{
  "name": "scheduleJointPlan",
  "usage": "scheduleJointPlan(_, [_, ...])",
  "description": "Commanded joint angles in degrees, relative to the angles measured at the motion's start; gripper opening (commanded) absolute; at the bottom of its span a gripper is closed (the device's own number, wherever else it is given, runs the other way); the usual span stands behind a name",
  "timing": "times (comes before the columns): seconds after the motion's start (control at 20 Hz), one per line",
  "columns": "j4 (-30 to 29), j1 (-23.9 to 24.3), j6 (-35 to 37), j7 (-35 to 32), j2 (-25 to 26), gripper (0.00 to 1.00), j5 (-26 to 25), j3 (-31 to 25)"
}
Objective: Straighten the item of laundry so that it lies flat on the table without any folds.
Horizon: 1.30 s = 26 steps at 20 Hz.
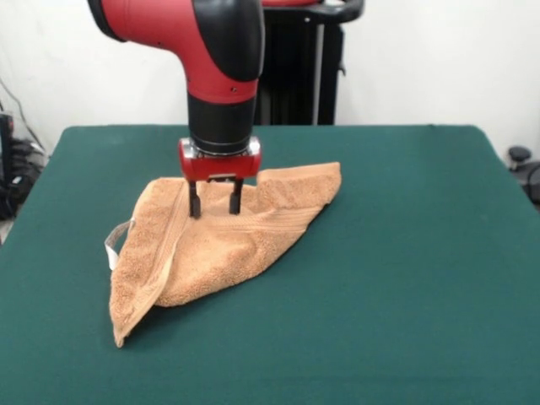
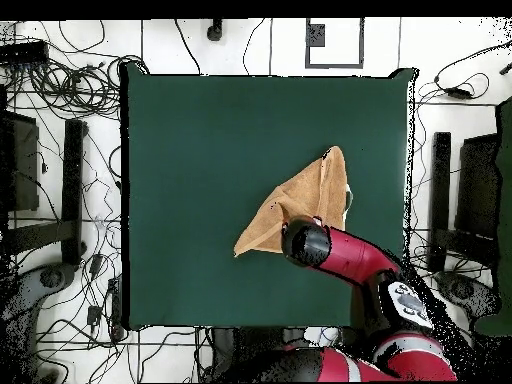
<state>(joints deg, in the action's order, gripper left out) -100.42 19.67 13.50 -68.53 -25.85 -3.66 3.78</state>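
White wall stood behind the table [image 1: 405, 278], whose dark green cloth reached its edges. The towel [image 1: 228, 245] lay folded into a rough triangle on the half nearer the robot's base, one point trailing toward the front edge, a white tag [image 1: 116, 242] at its side. The gripper [image 1: 214, 205] stood upright over the towel, fingers spread, tips touching the cloth, pinching nothing.

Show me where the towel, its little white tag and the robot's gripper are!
towel [image 1: 253, 236]: front view, on its folded middle.
white tag [image 1: 116, 242]: front view, on the loop at the towel's left edge.
gripper [image 1: 214, 205]: front view, midway between the open jaws' tips.
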Motion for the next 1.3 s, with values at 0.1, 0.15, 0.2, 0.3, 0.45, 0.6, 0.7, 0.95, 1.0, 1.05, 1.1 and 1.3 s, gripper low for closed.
scheduleJointPlan(0.1, [-2.67, -2.93, -1.79, -15.11, 1.34, 1.0, 2.35, -1.47])
scheduleJointPlan(0.15, [-2.7, -2.89, -1.67, -15.04, 1.22, 1.0, 2.35, -1.47])
scheduleJointPlan(0.2, [-2.74, -2.85, -1.55, -14.98, 1.1, 1.0, 2.34, -1.47])
scheduleJointPlan(0.3, [-2.69, -2.91, -1.26, -15.07, 0.89, 1.0, 2.47, -1.3])
scheduleJointPlan(0.45, [-2.39, -2.88, -1.08, -15.01, 0.93, 1.0, 2.54, -1.19])
scheduleJointPlan(0.6, [-3.66, -3.04, -1.92, -15.42, 0.19, 1.0, 2.33, -1.12])
scheduleJointPlan(0.7, [-3.27, -3.19, -1.71, -15.54, 0.19, 1.0, 2.56, -0.99])
scheduleJointPlan(0.95, [-3.47, -3.44, -2.58, -15.46, 0.63, 1.0, 2.21, -0.94])
scheduleJointPlan(1.0, [-3.33, -3.54, -2.55, -15.26, 0.76, 1.0, 2.04, -0.84])
scheduleJointPlan(1.05, [-3.5, -3.55, -2.77, -15.1, 0.74, 1.0, 1.82, -0.86])
scheduleJointPlan(1.1, [-3.67, -3.57, -3.0, -14.95, 0.73, 1.0, 1.59, -0.87])
scheduleJointPlan(1.3, [-3.82, -3.76, -2.14, -14.1, 0.4, 1.0, 1.22, -1.05])
